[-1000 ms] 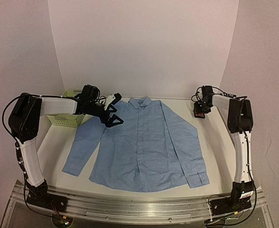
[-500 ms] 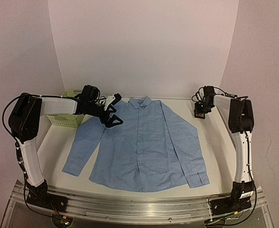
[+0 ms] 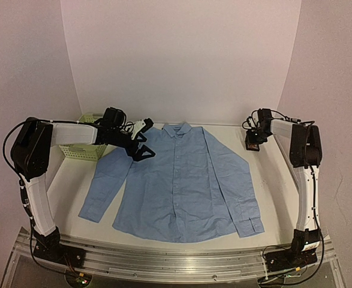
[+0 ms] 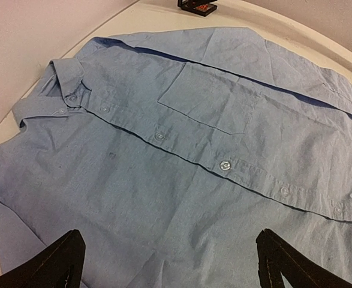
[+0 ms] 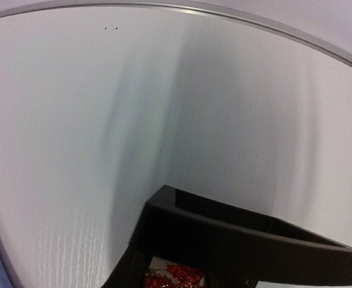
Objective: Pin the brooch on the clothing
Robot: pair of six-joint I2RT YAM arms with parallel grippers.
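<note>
Two tools: left tool [image 4: 170,264] wide over light blue cotton shirt [image 4: 164,198]; right tool [image 3: 254,135]: gap I cannot tell; I'd pinch tiny orange-red leaf brooch [image 5: 173,277] squarely in black square box [image 5: 253,243]

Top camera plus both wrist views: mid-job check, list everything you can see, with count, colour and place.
shirt: one, light blue, spread flat mid-table, button front up, collar toward the far wall.
brooch: one, orange-red, lying in the box.
box: one, black, far right of the table, beside the shirt.
basket: one, pale green, far left of the table.
table: one, white, under everything.
left end effector: one, black fingers, wide open, over the shirt's shoulder near the collar.
right end effector: one, black, down at the box; open or shut cannot be told.
</note>
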